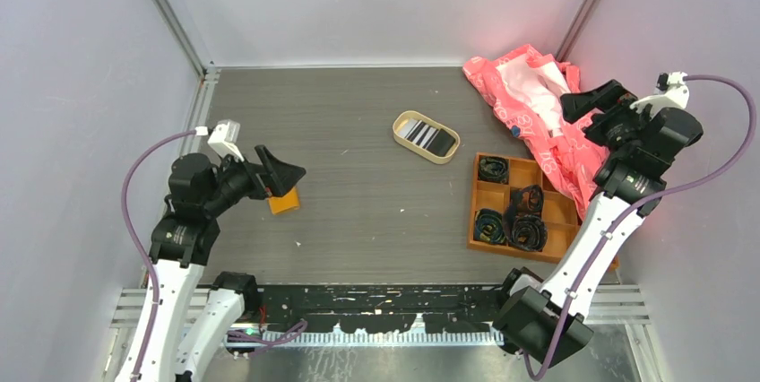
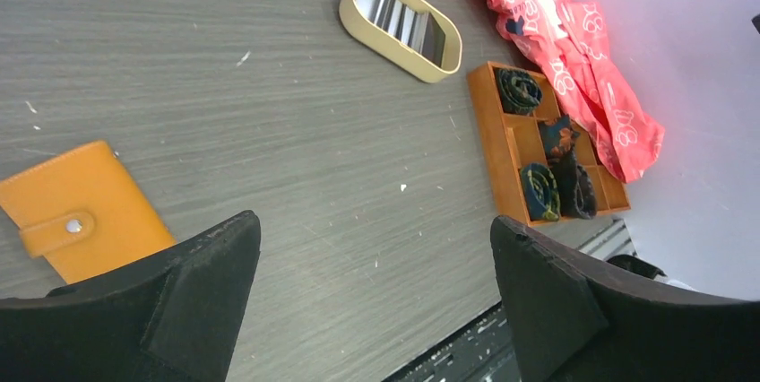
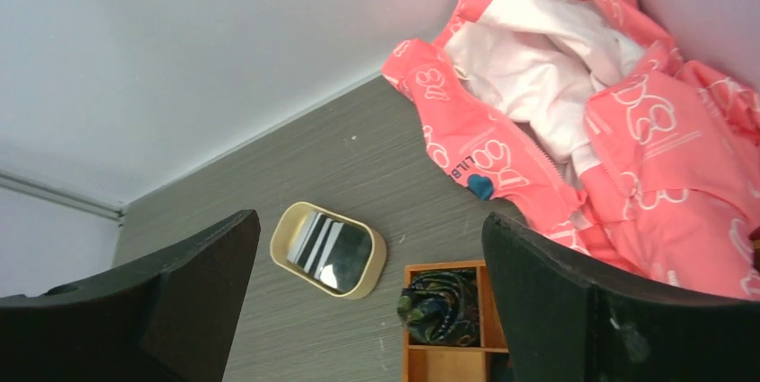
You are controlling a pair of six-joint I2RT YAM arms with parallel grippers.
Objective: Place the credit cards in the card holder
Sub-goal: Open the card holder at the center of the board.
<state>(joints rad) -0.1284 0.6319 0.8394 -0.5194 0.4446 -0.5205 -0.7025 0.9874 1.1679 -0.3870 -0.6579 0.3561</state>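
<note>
Left of the tin point(image 2: 385, 41) — card holder point(image 2: 99, 194), snapped shut.

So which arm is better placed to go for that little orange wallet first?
Probably the left. Its open gripper hovers right by the wallet on the left of the table, while the right gripper, also open, is up over the pink jacket at the far right corner, well away from it.

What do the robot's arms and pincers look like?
The left arm and right arm have white links, black joints and a purple cable each. The left pincer and right pincer have two broad, matte black, wedge-shaped fingers.
</note>
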